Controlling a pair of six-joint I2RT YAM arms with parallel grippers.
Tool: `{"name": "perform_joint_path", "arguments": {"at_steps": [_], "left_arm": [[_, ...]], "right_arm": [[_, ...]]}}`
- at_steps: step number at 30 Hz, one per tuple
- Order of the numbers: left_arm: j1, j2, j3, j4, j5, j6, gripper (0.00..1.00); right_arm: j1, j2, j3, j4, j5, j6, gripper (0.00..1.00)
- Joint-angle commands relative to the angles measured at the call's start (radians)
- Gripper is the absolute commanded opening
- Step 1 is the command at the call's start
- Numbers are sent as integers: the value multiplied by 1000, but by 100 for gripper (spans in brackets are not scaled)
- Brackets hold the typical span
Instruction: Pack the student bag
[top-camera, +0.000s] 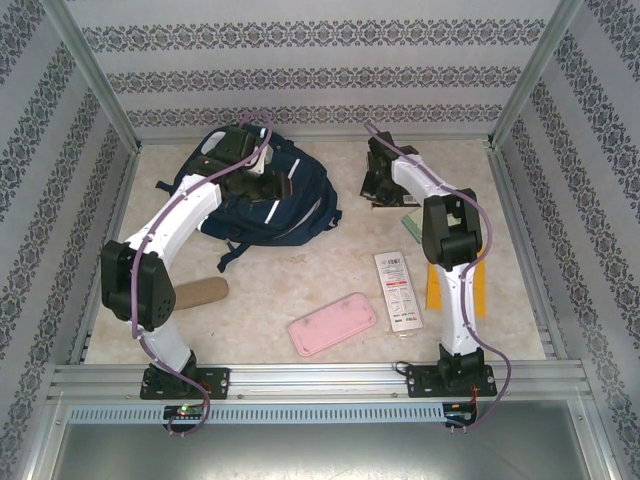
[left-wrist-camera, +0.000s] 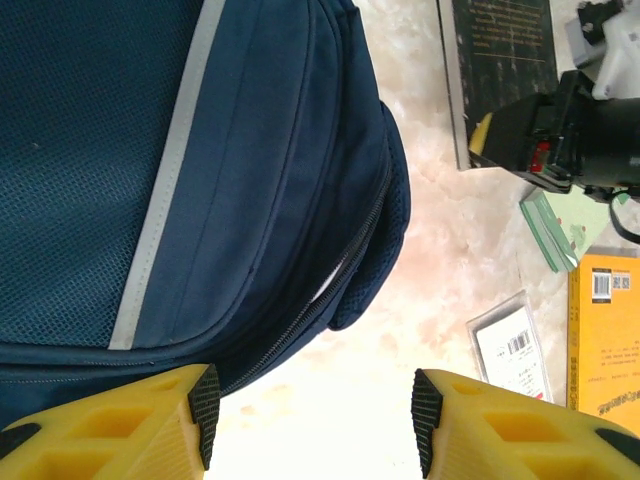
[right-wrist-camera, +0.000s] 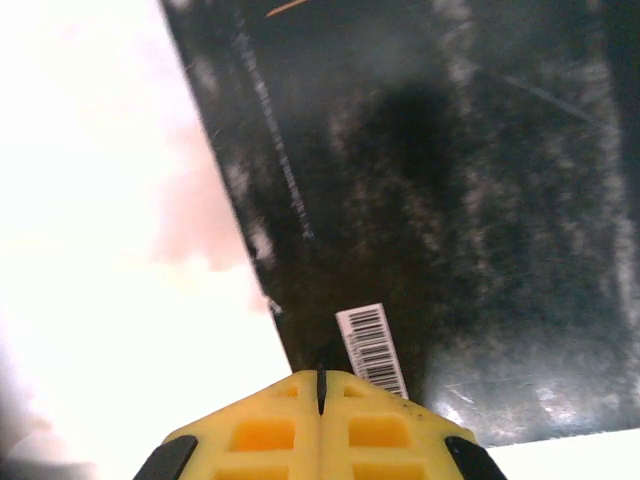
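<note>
Left gripper (left-wrist-camera: 315, 420): jaws spread apart with nothing between them; the pale table (top-camera: 280, 290) shows through the gap.
Left fingers (left-wrist-camera: 205, 405): one black pad sits just beside the lower edge of the student bag (left-wrist-camera: 200, 180); whether it touches the fabric cannot be told. The other pad hangs over bare table.
Right gripper (right-wrist-camera: 321, 375): yellow fingers pressed together, nothing pinched between them.
Right gripper's position: over a dark book (right-wrist-camera: 450, 200), close to its white barcode label (right-wrist-camera: 372, 348); whether the tips touch the cover cannot be told.
Student bag: lies flat at the far left of the table in the top view, under the left wrist, with a white stripe (left-wrist-camera: 170, 170) and a zip (left-wrist-camera: 350, 260) facing the camera.
Other items: a pink pencil case (top-camera: 332, 323) near the front, a white packet (top-camera: 397, 288) beside it, and a yellow book (left-wrist-camera: 605, 340) partly under the right arm.
</note>
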Motion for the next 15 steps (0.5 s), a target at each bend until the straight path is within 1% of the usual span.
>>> {"name": "perform_joint_path", "arguments": {"at_steps": [1,4,10,12,15], "left_arm": [[9,-32,-23,51,67,2,55],[2,-29,-35,74,99,-15,55],[-46,14,-8,98,82,-48,56],[-68,49,26,102,62,-75,56],[-111,116,84,126,34,-119,56]], "right_arm": [[56,-31,-40,-33,-59,58,4],[89,-52,-55,-24,-77,84,4],[101,-136,-95,1,-95,74,5],[92,-178,-109,11,-99,50,8],[66,-248,-150,64,-110,-2,17]]}}
